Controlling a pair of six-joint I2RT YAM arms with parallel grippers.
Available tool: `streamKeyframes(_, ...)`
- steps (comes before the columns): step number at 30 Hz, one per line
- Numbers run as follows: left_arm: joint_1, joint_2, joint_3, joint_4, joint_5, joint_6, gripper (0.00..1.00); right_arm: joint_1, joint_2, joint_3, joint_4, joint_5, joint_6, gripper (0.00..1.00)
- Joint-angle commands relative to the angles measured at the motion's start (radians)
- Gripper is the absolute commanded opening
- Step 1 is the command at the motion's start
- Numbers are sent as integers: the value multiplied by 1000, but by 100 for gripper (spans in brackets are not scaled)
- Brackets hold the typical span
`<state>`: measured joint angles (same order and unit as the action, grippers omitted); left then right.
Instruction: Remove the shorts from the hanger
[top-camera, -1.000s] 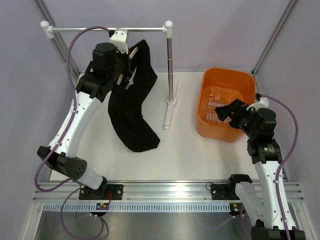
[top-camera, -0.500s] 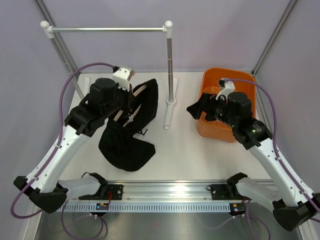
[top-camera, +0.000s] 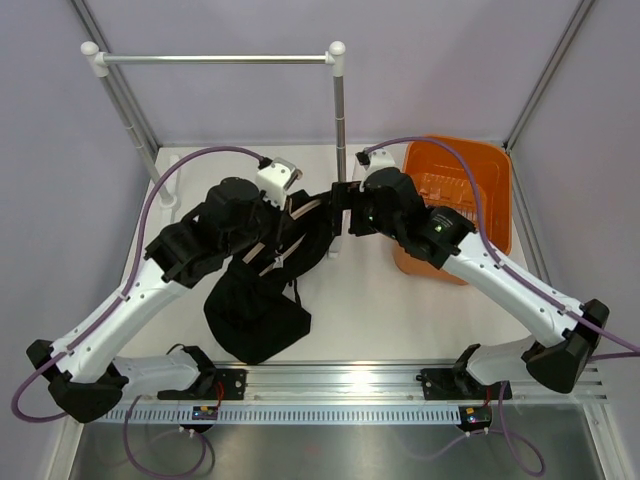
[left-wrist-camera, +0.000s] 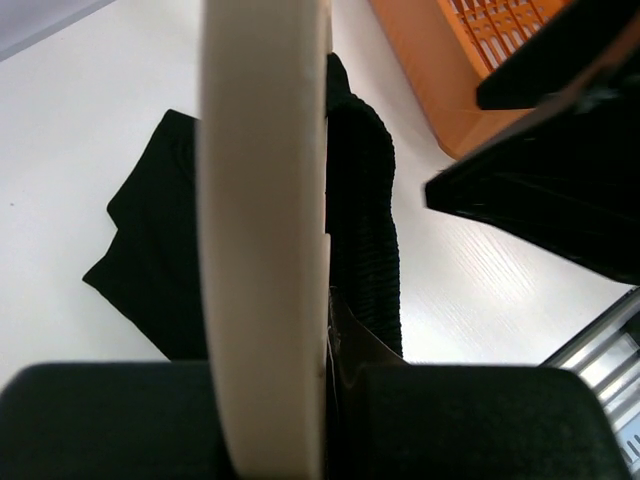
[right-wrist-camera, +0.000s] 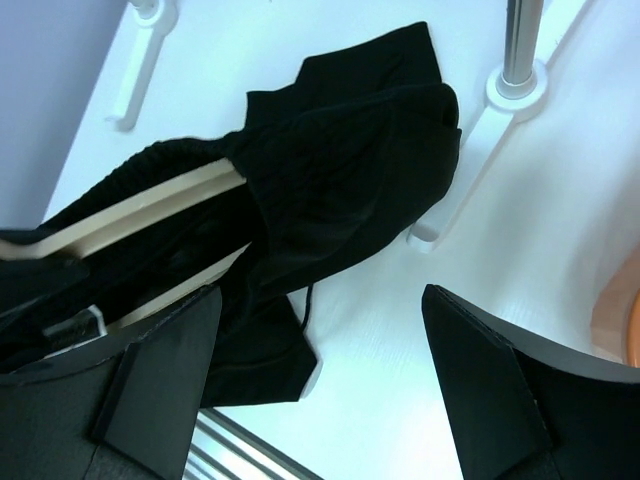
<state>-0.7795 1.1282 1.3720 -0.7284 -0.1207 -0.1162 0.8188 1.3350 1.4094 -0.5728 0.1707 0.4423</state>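
The black shorts (top-camera: 255, 320) hang on the tan wooden hanger (top-camera: 305, 207), with their lower part heaped on the table. My left gripper (top-camera: 280, 222) is shut on the hanger and holds it tilted above the table, off the rail. In the left wrist view the hanger (left-wrist-camera: 265, 200) runs between the jaws (left-wrist-camera: 300, 400) with the shorts (left-wrist-camera: 365, 220) beside it. My right gripper (top-camera: 338, 213) is open and empty, right next to the hanger's right end. The right wrist view shows its open fingers (right-wrist-camera: 165, 380) around bare table just below the shorts (right-wrist-camera: 350, 170) and hanger (right-wrist-camera: 150, 215).
The white-and-metal rail stand (top-camera: 340, 130) rises at the back, its right foot (right-wrist-camera: 515, 85) just beyond the right gripper. The orange basket (top-camera: 480, 165) stands at the right, also in the left wrist view (left-wrist-camera: 440, 90).
The left arm has lifted the hanger and shorts off the rail and brought them down toward the table's middle. The right arm has swung left from the basket to the shorts.
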Motion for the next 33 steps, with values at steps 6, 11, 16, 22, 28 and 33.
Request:
streamKeyframes(6,-32,-38,-4,66,41,1,0,33,102,123,-45,167,13,88)
streamKeyframes(11,-38,-59,-11,58,56,6,0,34,147,157,-58,194,27,71)
streamKeyframes(16,-41,-84,-19,53,66,9,0,34,173,174,-71,222,29,33)
streamKeyframes(22,-40,-110,-19,43,84,9,0,33,205,239,-133,341,16,0)
streamKeyframes(28,-40,-153,-21,15,150,23,0,-43,277,384,-246,386,-4,0)
streamKeyframes(33,-40,-197,-33,3,164,27,0,-96,288,404,-253,354,-14,0)
